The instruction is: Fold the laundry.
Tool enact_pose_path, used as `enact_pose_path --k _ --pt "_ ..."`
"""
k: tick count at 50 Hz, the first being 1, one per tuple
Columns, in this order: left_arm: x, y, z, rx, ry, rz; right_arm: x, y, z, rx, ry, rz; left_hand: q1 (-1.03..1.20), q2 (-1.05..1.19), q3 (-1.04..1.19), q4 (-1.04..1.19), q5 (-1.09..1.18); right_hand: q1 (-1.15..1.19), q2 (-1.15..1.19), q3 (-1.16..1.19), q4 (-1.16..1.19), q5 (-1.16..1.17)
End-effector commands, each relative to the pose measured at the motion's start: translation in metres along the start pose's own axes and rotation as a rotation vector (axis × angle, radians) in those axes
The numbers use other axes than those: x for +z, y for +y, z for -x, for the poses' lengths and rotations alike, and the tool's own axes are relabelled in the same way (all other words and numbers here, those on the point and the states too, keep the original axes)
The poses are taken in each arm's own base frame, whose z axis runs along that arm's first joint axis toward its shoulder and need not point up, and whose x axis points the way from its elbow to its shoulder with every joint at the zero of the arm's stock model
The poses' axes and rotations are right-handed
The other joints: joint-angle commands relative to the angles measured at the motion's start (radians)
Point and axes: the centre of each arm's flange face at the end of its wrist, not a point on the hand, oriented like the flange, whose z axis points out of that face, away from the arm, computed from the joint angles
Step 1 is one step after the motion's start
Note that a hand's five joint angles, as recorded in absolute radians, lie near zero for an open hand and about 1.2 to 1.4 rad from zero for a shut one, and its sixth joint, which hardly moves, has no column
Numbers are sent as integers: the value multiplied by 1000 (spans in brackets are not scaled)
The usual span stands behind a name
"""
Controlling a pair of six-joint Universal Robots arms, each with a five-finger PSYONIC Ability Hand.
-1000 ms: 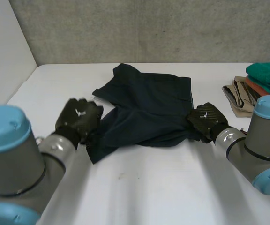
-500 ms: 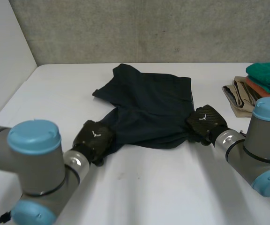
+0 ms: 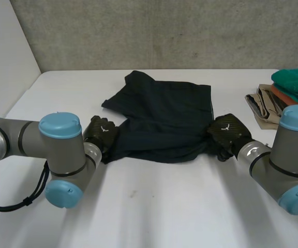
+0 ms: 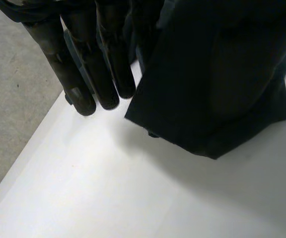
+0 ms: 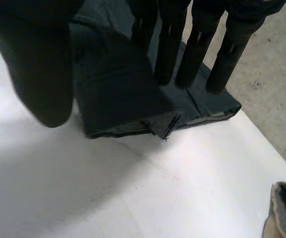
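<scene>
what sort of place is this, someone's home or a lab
Probably a robotics lab, not a home: robot arms at a bare white table, a plain grey concrete-looking wall behind it, and dark shorts laid out beside a stack of folded clothes.

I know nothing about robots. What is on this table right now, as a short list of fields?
Surface: white table
Garment: dark navy shorts, spread out, rumpled along the near edge
Left robot hand: at the shorts' near left corner
Right robot hand: thumb and fingers pinching the shorts' near right corner
Side pile: folded clothes at the table's right edge, apart from the shorts
</scene>
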Motion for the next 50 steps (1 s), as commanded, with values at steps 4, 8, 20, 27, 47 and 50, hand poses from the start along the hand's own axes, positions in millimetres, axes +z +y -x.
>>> enact_pose_path --k 4,8,20,27,47,50 --pt "0 1 1 -1 -2 6 -20 -12 -13 199 -57 156 554 568 571 569 579 -117 -125 -116 -113 -97" --pt "-4 -4 4 -29 -7 0 -28 -13 -12 249 -69 192 554 568 571 569 579 -121 -128 -119 -116 -100" --pt "-22 -39 38 -238 -70 -83 -25 -2 -4 260 8 129 554 568 571 569 579 67 59 69 71 88" --pt "-24 -37 40 -259 -58 -57 1 15 -8 216 111 87 554 568 571 569 579 211 203 213 215 231" --pt "-100 -64 61 -314 10 45 -27 -45 -22 47 122 5 554 568 571 569 579 803 795 805 807 824" --pt "-126 -66 63 -307 33 73 -54 -62 -22 -21 56 34 554 568 571 569 579 803 795 805 807 824"
